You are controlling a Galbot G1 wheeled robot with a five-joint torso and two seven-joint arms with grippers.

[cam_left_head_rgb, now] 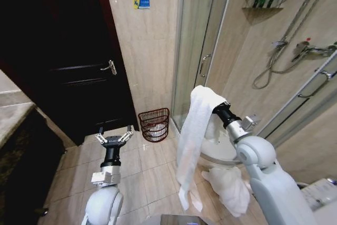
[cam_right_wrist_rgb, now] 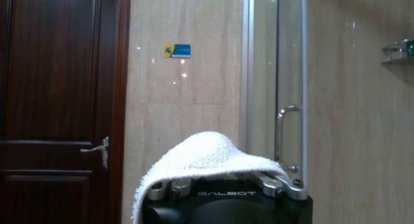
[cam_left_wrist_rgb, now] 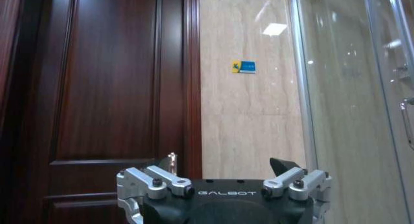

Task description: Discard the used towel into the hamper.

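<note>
Right gripper (cam_left_head_rgb: 209, 110): raised at mid-height in front of the shower enclosure, closed on the white towel (cam_left_head_rgb: 192, 140); in the right wrist view the cloth (cam_right_wrist_rgb: 203, 158) drapes over the gripper (cam_right_wrist_rgb: 226, 185) and hides the fingertips.
Towel: hangs in a long fold from the right gripper down toward the tiled floor, well clear of the hamper.
Hamper (cam_left_head_rgb: 154, 124): small red-brown woven basket on the floor against the beige wall, between the dark door (cam_left_head_rgb: 68, 51) and the glass shower door (cam_left_head_rgb: 202, 51); something white lies inside it.
Left gripper (cam_left_head_rgb: 113, 139): held low to the left, near the door, fingers spread wide and holding nothing; also seen in the left wrist view (cam_left_wrist_rgb: 223, 183).
Second white cloth (cam_left_head_rgb: 231, 185): crumpled on the floor by the right arm.
</note>
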